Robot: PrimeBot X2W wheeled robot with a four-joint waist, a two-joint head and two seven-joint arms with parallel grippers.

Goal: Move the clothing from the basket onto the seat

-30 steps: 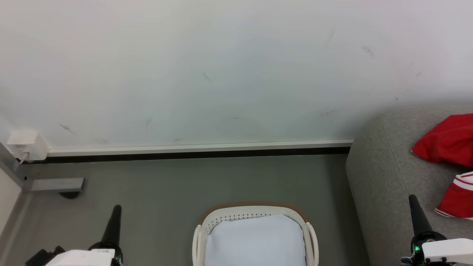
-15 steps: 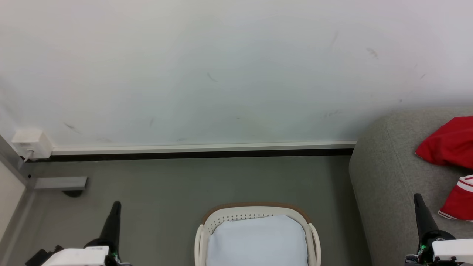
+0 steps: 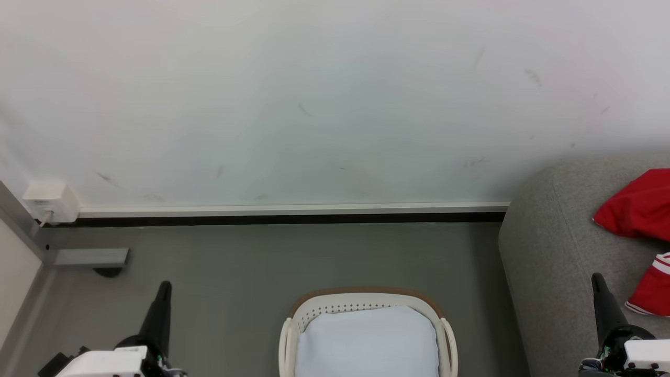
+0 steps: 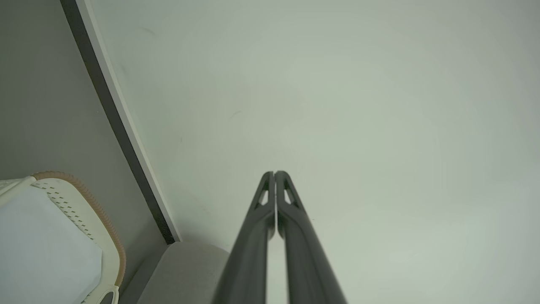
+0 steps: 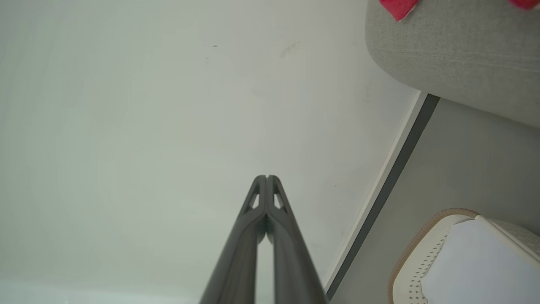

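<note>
- Fingers pressed together on left gripper and right gripper; nothing held.
- Between them, the basket shows a bare pale bottom.
- the clothing lies on the seat.
- Judgement: transfer looks finished; next, just park the arms.

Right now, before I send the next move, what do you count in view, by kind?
Seat: 1
Basket: 1, no red in the part that shows
Red garments: 2, plain one and white-striped one, both on the seat
Grippers: 2, left gripper and right gripper, both shut
Total: 6
</note>
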